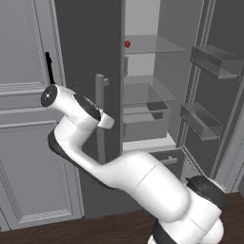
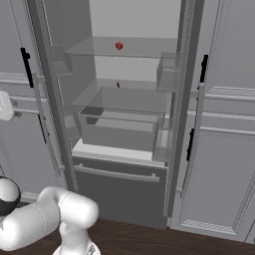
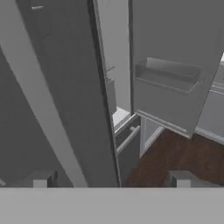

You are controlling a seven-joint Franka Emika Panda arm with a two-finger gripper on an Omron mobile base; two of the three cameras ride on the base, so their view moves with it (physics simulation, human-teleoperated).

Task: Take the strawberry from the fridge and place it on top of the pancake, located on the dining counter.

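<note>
— Fridge (image 2: 124, 149)?
— Dark grey, both doors swung wide, pale interior, glass shelves, bottom drawer closed.
— Strawberry (image 2: 119, 46)?
— Tiny red blob on the upper glass shelf, near its middle, sitting alone.

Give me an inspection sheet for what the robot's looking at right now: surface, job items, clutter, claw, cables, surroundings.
Surface: dark wood floor in front of the fridge; no counter seen.
Job's things: fridge stands with both doors open; strawberry sits on the upper glass shelf, untouched.
Clutter: a thin dark red sliver on the shelf below; door bins look empty.
Claw: the claw is open and holds nothing, beside the edge of the left fridge door, low and away from the strawberry.
Cables: nothing seen.
Surroundings: light grey panelled cabinets with black handles on both sides of the fridge.
</note>
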